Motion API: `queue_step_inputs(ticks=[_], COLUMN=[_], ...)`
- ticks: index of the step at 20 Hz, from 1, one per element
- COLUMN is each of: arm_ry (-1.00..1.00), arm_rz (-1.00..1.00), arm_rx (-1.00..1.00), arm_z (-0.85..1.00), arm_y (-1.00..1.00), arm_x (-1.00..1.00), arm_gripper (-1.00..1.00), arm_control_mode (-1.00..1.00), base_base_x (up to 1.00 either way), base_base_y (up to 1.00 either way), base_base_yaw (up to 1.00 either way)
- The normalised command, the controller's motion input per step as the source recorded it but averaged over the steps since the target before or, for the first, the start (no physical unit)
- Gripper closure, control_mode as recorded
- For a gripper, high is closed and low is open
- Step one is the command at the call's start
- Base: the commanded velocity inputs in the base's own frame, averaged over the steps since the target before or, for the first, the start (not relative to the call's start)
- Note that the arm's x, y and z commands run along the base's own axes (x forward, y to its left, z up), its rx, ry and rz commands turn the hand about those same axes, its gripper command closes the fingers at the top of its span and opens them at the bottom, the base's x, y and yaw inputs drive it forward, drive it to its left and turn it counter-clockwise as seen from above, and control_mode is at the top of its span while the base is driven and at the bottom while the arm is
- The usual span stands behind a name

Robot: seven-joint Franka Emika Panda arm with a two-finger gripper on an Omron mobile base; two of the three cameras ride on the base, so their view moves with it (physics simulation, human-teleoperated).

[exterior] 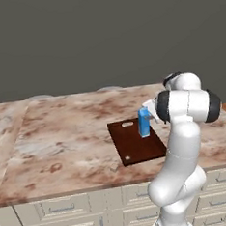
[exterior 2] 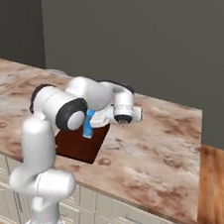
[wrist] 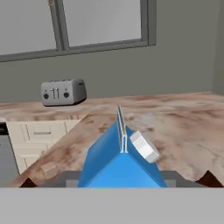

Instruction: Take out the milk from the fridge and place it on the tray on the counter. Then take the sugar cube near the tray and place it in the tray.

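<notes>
Right up close in the hand view, the milk [wrist: 120, 164] fills the lower middle of the frame, its gable ridge pointing up and a pale cap [wrist: 144, 147] on the right slope. Two grey finger tips [wrist: 209, 179] peek out at the bottom of the frame, close on either side of the carton; whether they actually press on it, I cannot tell from here.

Over to the left base view: the white arm [exterior: 180, 167] climbs from the lower right, its elbow bent over the desk [exterior: 64, 138], and the claw [exterior: 149, 112] sits against the right side of the blue carton [exterior: 144, 123] just right of centre. The carton stands upright over the far half of the tray [exterior: 136, 147], near the slot handle [exterior: 127, 124] at the tray's far end. Whether its base touches the board is hard to say. On the tray's near left corner there's a tiny pale speck, a small hole [exterior: 127, 158].

From the right base view, the arm hides most of the carton [exterior 2: 88, 123]; a strip of blue shows left of centre above the dark tray [exterior 2: 82, 147].

Farthest back in the hand view, upper left, a silver toaster [wrist: 63, 91] sits on another stretch of marbled top beneath a window [wrist: 74, 24].
</notes>
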Motion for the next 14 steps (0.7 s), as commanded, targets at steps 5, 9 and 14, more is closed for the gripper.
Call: queue_step_inputs(ticks=[5, 9, 14], arm_ry=[-0.1, -0.14, -0.13], arm_rz=[0.02, 0.0, 0.0], arm_rx=[0.02, 0.0, 0.0], arm_z=[-0.33, -0.31, -0.34], arm_y=[0.0, 0.0, 0.01], arm_x=[0.15, 0.11, 0.06], arm_gripper=[1.0, 1.0, 1.0], arm_control_mode=[-1.0, -1.0, -1.0], base_base_x=[0.0, 0.0, 0.0], base_base_y=[0.0, 0.0, 0.0], base_base_yaw=[0.0, 0.0, 0.0])
